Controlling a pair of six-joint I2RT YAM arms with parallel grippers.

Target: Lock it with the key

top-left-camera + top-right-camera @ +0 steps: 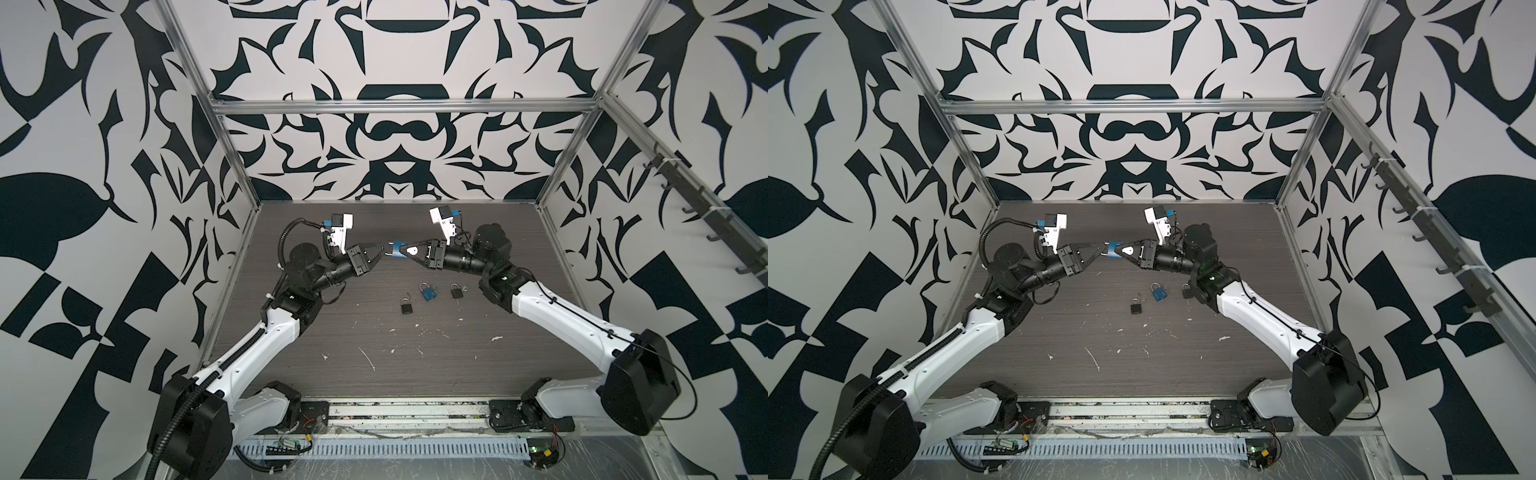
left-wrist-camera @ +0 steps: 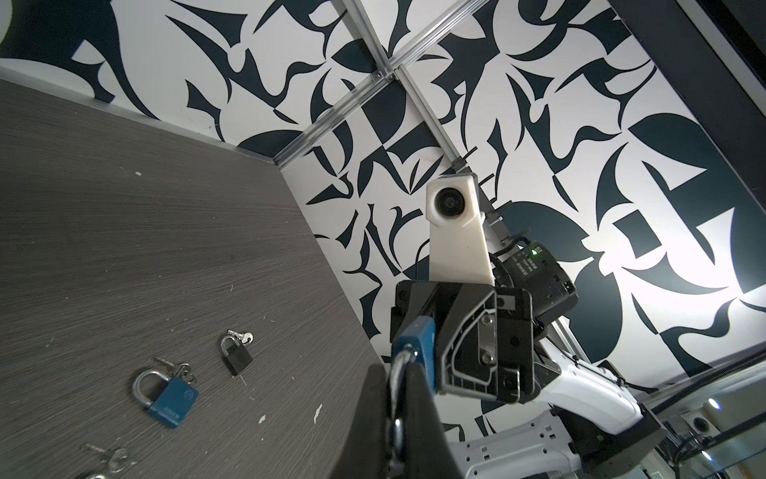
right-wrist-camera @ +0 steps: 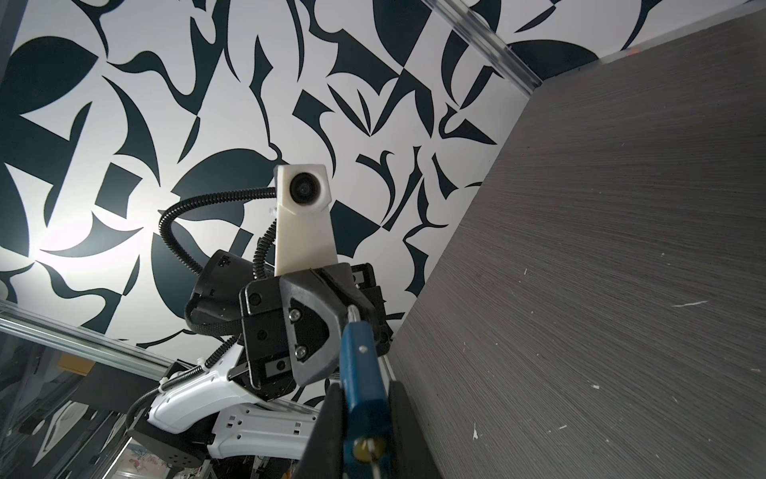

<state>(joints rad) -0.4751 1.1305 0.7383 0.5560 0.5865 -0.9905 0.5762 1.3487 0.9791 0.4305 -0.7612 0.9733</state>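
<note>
Jaws of the right gripper [image 1: 404, 252] pinch the body of a blue padlock [image 1: 398, 249], raised off the table [image 1: 415, 357] at centre frame in both top views. The left gripper [image 1: 387, 248], closed tight, clamps its silver shackle [image 2: 396, 375]. Lower in the frame, on the table, lie a second blue padlock [image 1: 428, 293], a black padlock [image 1: 406, 306] to its lower left and another black padlock [image 1: 456, 292] to its right, small keys [image 2: 242, 336] beside them.

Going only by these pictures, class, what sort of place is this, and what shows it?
Likely a robot test cell: two arms on a rail, an aluminium frame with patterned walls, padlocks on a scratched table.
</note>
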